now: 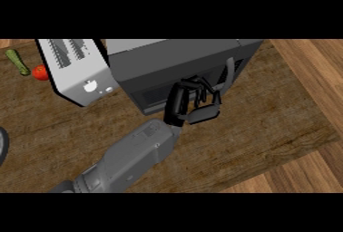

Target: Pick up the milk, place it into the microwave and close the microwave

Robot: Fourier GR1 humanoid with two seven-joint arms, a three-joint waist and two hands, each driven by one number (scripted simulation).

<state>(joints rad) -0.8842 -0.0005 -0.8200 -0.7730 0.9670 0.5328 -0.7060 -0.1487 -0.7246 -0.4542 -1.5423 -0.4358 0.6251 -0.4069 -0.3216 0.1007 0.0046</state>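
Nearest, entering from the lower edge left of centre, a grey forearm (134, 158), slanting up and to the right over the dark wooden bench (268, 131). At its end, the left robot hand (191, 103), black, raised against the front of the microwave (174, 59), covering the right part of the dark window and sitting just below the upright bar handle (228, 72). Cannot tell whether this robot hand is spread or closed, nor whether anything is in it, its inner side being turned away. No sight of the milk on the bench or at the robot hand; cannot tell where it is. Microwave front seemingly flush with the grey body, though not certain from this steep angle. At the far left edge, level with the forearm, a dark curved rim (2, 146), mostly cut off. Further back, touching or just beside the microwave's left side, a white toaster (74, 68) with slots on top and pale knobs low on its side. Farthest, near the upper left corner, a red tomato (40, 72) just beside the toaster, and a green cucumber (17, 61) next to it.
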